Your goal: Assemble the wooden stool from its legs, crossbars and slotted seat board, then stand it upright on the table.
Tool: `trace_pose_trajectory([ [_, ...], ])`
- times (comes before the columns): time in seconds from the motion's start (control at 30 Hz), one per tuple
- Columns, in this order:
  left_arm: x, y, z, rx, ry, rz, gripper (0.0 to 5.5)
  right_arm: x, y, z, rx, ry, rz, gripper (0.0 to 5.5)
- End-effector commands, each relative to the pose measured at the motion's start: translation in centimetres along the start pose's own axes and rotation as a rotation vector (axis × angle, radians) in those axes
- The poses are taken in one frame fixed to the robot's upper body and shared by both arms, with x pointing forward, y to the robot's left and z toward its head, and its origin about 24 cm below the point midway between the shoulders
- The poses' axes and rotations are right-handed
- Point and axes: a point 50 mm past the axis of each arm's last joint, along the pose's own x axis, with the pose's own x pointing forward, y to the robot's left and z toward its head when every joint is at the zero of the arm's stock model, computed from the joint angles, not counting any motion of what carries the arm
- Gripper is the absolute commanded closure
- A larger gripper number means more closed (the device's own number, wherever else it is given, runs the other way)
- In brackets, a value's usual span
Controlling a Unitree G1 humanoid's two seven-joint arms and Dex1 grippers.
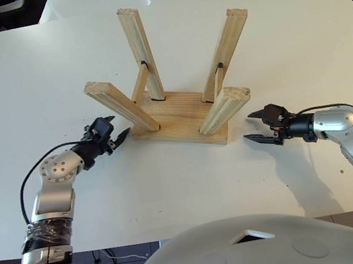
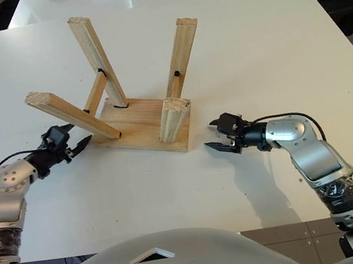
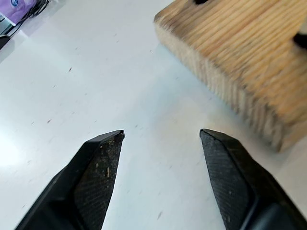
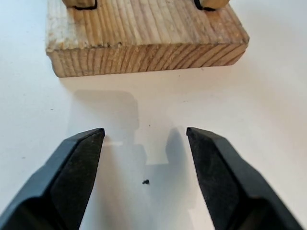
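Bare table strip btw right gripper and seat board end: free approach, nothing in gap. Left gripper, fingers apart, is just beside the tilted front-left leg, which leans out over that side. Splayed legs + crossbar crowd the space above the board.

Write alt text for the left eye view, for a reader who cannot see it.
A wooden stool lies upside down on a white table, its seat board flat and four legs pointing up. The left gripper and right gripper are open at either side of the board, holding nothing.
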Motion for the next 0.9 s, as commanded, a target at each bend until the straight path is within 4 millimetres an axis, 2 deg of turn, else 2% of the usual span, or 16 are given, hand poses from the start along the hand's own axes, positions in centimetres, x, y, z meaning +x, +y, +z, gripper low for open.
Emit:
trace_pose_trajectory([
  [0.03,0.4,-3.8,-0.4,0.002,-0.003,-0.143,2.56,1.3,0.6,0.6,-0.009,-0.024,0.009,2.31],
  [0.13,0.0,-5.6,0.3,-0.027,-0.036,-0.212,2.56,1.9,1.3,1.2,-0.017,-0.055,0.038,2.31],
  [0.27,-0.5,-6.8,1.5,-0.082,-0.085,-0.241,2.56,1.6,1.7,1.9,-0.019,-0.092,0.056,2.31],
  [0.5,-3.3,-7.8,4.1,-0.178,-0.159,-0.265,2.56,-2.2,0.7,3.0,-0.034,-0.129,0.069,2.31],
  [0.7,-5.9,-7.4,6.4,-0.221,-0.214,-0.326,2.56,-6.5,1.6,4.6,-0.047,-0.188,0.170,2.31],
  [0.9,-7.0,-7.2,8.9,-0.189,-0.268,-0.388,2.56,-7.8,1.7,6.0,-0.083,-0.228,0.197,2.31],
])
